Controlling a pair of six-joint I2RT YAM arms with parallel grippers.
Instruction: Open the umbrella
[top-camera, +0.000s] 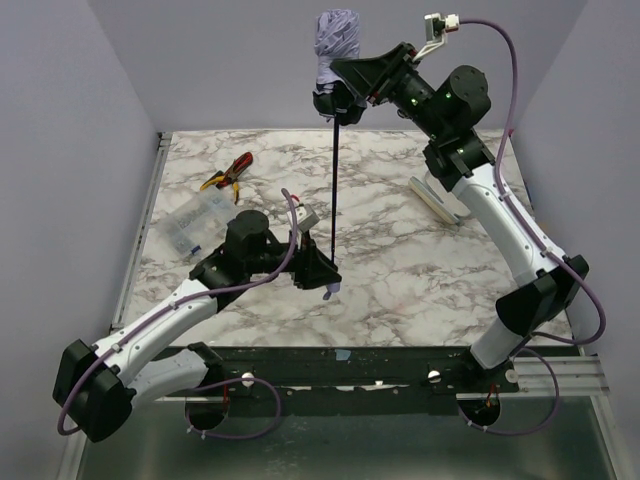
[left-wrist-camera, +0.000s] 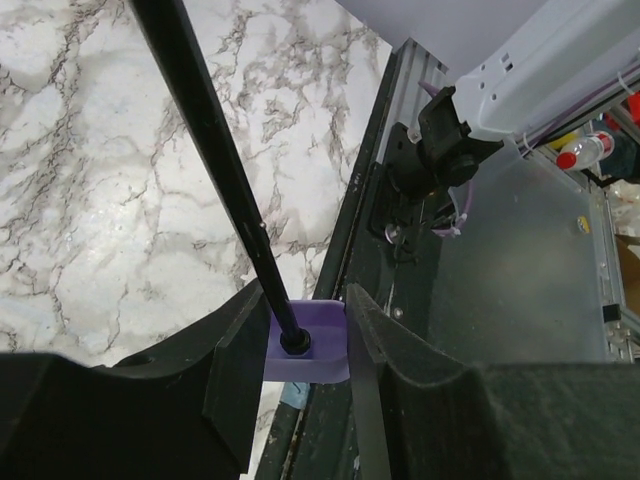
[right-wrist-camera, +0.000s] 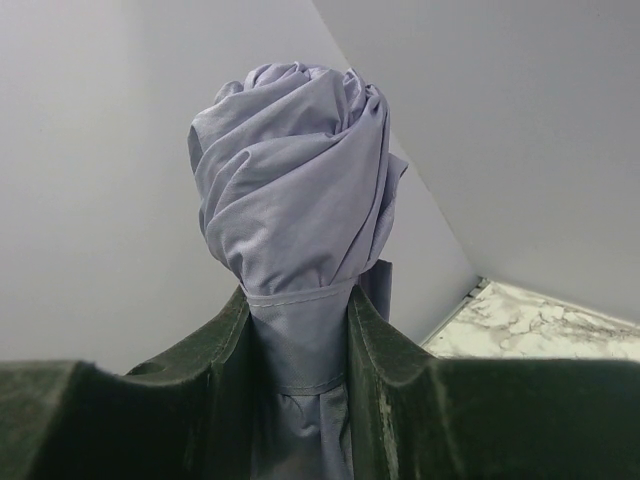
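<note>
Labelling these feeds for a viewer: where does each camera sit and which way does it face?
Top external: above and behind the bases, looking down at the table; both arms show.
Left wrist: on the left arm, looking along the left hand at the umbrella handle.
Right wrist: looking up past the right hand at its canopy.
All three share the umbrella.

My fingers (right-wrist-camera: 222, 350) press on both sides of the umbrella (right-wrist-camera: 295, 180), pinching its gathered lavender canopy at the narrow neck. The bunched fabric bulges above them against a pale wall (right-wrist-camera: 90, 150), and a corner of marbled worktop (right-wrist-camera: 540, 325) shows lower right.
</note>
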